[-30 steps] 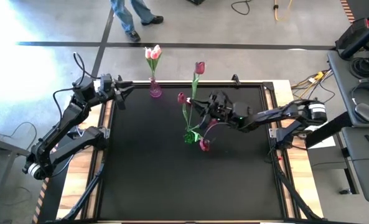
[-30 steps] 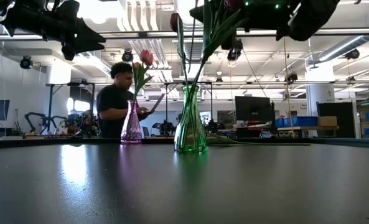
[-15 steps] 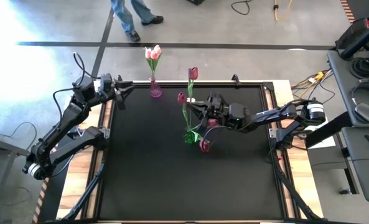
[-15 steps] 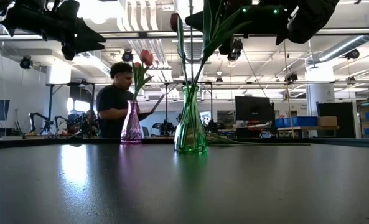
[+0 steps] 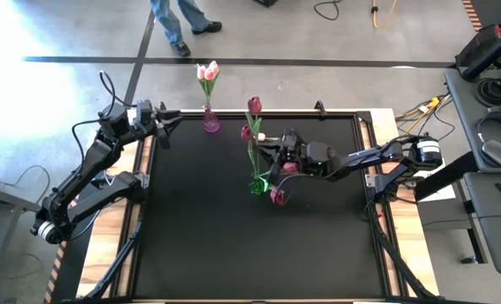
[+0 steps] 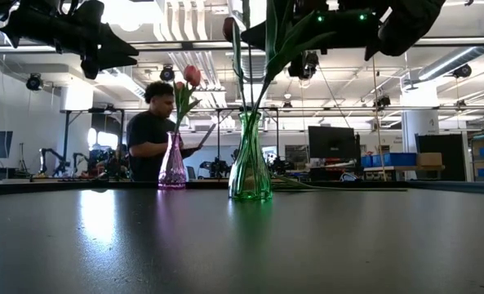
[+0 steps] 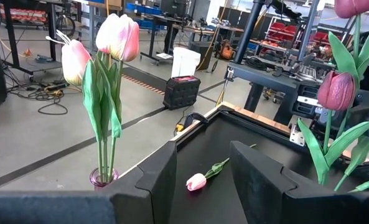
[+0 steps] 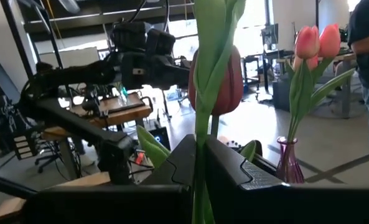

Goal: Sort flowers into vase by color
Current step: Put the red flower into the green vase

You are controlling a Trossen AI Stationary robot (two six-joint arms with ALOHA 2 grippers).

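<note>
A green glass vase stands mid-table with dark magenta tulips in it. A pink vase at the far edge holds three pale pink tulips. My right gripper hovers just right of the green vase, shut on another magenta tulip. My left gripper waits open at the far left corner. One pale pink tulip lies flat on the table beyond it. My right gripper pinches the magenta tulip's green stem between its two fingers, below the head. The fingers come level from the table's right, across the stem. The tulip is lifted, roughly upright, head above the fingers. Whether its lower end is inside the green vase cannot be told.
The black tabletop has free room across its near half. A person stands beyond the far edge, and that person's legs show on the floor. Cables and equipment sit past the right edge.
My right gripper has moved mainly down, closer to the green vase, carrying the magenta tulip. The tulip's head has shifted left and toward the near side, now almost over the vase. The left arm has kept still.
</note>
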